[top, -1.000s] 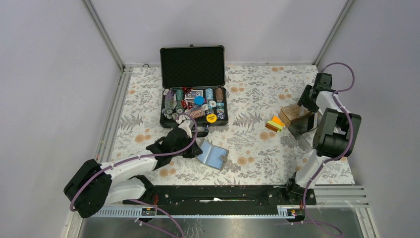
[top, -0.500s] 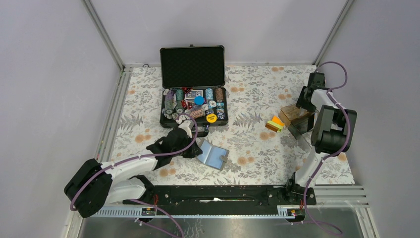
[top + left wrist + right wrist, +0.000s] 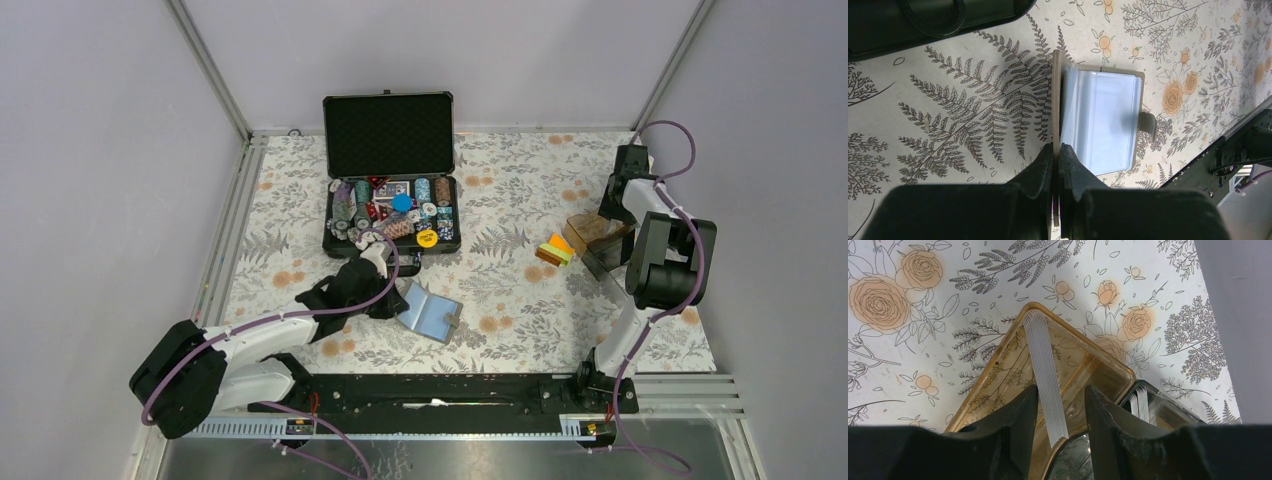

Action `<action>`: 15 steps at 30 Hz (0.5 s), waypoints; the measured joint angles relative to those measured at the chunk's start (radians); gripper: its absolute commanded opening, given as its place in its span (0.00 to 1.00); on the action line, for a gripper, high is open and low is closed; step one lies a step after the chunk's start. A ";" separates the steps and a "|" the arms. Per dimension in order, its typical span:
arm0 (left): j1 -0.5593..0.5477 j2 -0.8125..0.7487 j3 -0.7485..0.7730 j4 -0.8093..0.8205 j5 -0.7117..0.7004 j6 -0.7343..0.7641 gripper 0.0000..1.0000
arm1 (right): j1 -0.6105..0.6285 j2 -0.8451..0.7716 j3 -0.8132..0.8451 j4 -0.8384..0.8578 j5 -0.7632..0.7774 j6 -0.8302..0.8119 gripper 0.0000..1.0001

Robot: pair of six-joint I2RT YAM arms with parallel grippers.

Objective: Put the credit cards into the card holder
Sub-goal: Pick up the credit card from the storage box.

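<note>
The credit cards (image 3: 554, 249), a small orange, yellow and green stack, lie on the floral cloth just left of a clear brownish acrylic box (image 3: 592, 229). The grey card holder (image 3: 430, 313) lies open near the front. Its light blue panel (image 3: 1103, 122) faces up and its other cover stands on edge. My left gripper (image 3: 1056, 148) is shut on that upright cover; from above it (image 3: 396, 299) sits at the holder's left side. My right gripper (image 3: 1062, 390) is open over the acrylic box (image 3: 998, 375), its fingers either side of a ribbed grey strip (image 3: 1044, 370). The cards are outside both wrist views.
An open black chip case (image 3: 388, 190) with chips and a boxed deck stands at the back centre. A darker clear box part (image 3: 606, 260) lies beside the acrylic box. The right wall is close behind my right arm. A black rail (image 3: 440, 390) runs along the near edge.
My right wrist has turned slightly over the acrylic box, and its jaws have narrowed. The left arm and the card holder have not moved.
</note>
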 measured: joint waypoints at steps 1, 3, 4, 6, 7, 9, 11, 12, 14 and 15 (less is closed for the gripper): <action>0.000 0.000 0.000 0.000 0.000 0.000 0.00 | 0.002 0.000 0.000 -0.001 0.005 0.000 0.46; 0.000 0.000 0.000 0.000 0.000 0.000 0.00 | 0.004 0.000 0.001 -0.002 0.011 -0.001 0.45; 0.001 0.000 0.000 0.000 0.000 0.000 0.00 | 0.004 0.000 0.001 -0.002 0.014 -0.001 0.45; 0.001 0.000 0.000 0.000 0.000 0.000 0.00 | 0.005 0.000 0.001 -0.003 0.017 -0.002 0.44; 0.001 0.000 0.000 0.000 0.000 0.000 0.00 | 0.007 0.000 0.001 -0.003 0.019 -0.002 0.44; 0.001 0.000 0.000 0.000 0.001 0.000 0.00 | 0.008 0.000 0.001 -0.003 0.023 -0.002 0.43; 0.001 0.000 0.000 0.000 0.001 0.000 0.00 | 0.010 0.000 0.001 -0.003 0.027 -0.002 0.43; 0.001 0.000 0.000 0.000 0.001 0.000 0.00 | 0.010 0.000 0.001 -0.003 0.029 -0.002 0.42; 0.002 0.000 0.000 0.000 0.002 0.000 0.00 | 0.012 0.000 0.001 -0.003 0.032 -0.002 0.41; 0.002 0.000 0.000 0.000 0.002 0.000 0.00 | 0.014 0.000 0.001 -0.003 0.034 -0.002 0.41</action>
